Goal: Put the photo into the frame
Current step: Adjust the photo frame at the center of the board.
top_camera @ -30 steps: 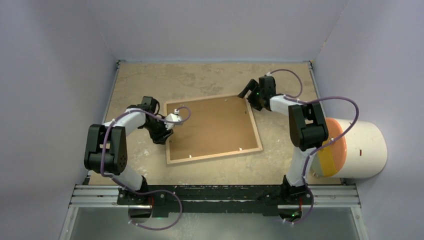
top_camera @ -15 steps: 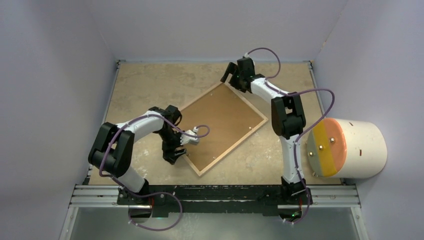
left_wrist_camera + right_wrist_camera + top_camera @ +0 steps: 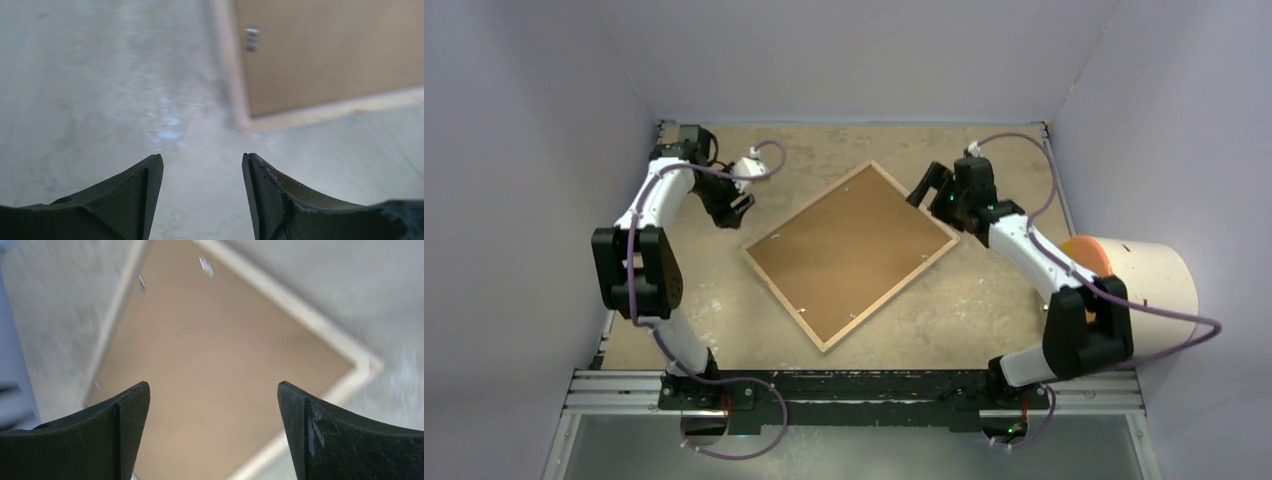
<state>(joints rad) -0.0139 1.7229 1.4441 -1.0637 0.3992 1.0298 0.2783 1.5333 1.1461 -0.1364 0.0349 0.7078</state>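
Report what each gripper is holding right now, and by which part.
Nothing is held. The left gripper is open over the table, near a corner of the frame. The right gripper is open above the frame, nothing between its fingers.

The frame has swung round to sit cornerwise. The left gripper has pulled well clear of its left rail. The right gripper has shifted to beside its far-right edge.

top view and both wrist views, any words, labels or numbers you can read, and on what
No readable text in any view.
frame and its backing board: plain brown, only metal tabs, no print.
white drum: a small red mark, too small to read.
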